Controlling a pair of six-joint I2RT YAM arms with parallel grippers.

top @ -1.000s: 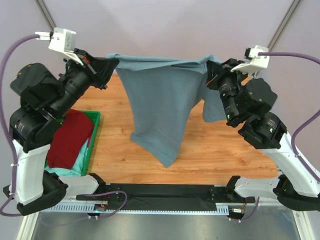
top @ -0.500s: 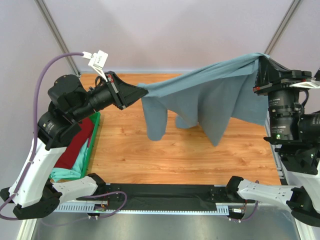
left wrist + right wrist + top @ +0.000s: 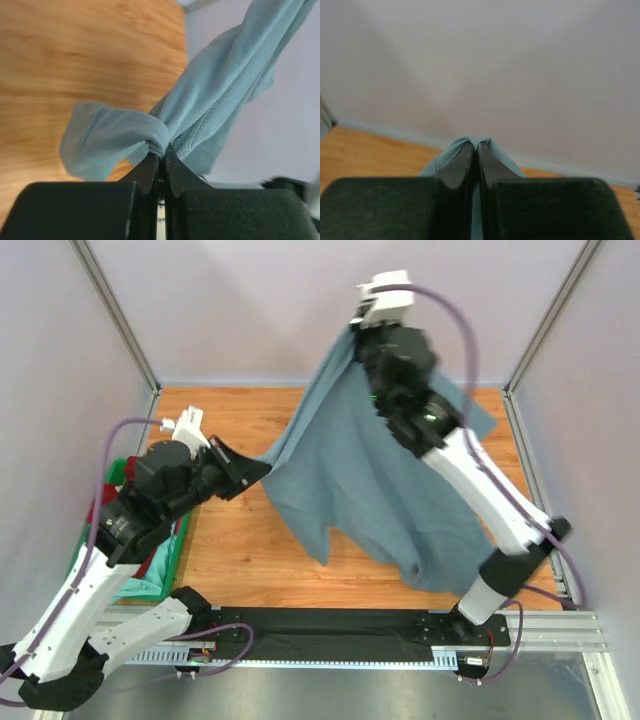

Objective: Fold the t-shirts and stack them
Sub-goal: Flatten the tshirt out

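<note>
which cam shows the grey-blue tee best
Top external. It shows most of the grey-blue t-shirt draped between the left gripper and the high right gripper. The left wrist view shows only a bunched fold pinched at the fingertips. The right wrist view shows just a small tuft there.

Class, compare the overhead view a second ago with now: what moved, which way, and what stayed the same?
The right pincer swung from the right side up to the far middle, keeping its corner of the grey-blue t-shirt high. The left pincer dropped lower, towards the near edge. The shirt now hangs slanting instead of spread level. Both pincers stayed shut on it; the green bin stayed put.
</note>
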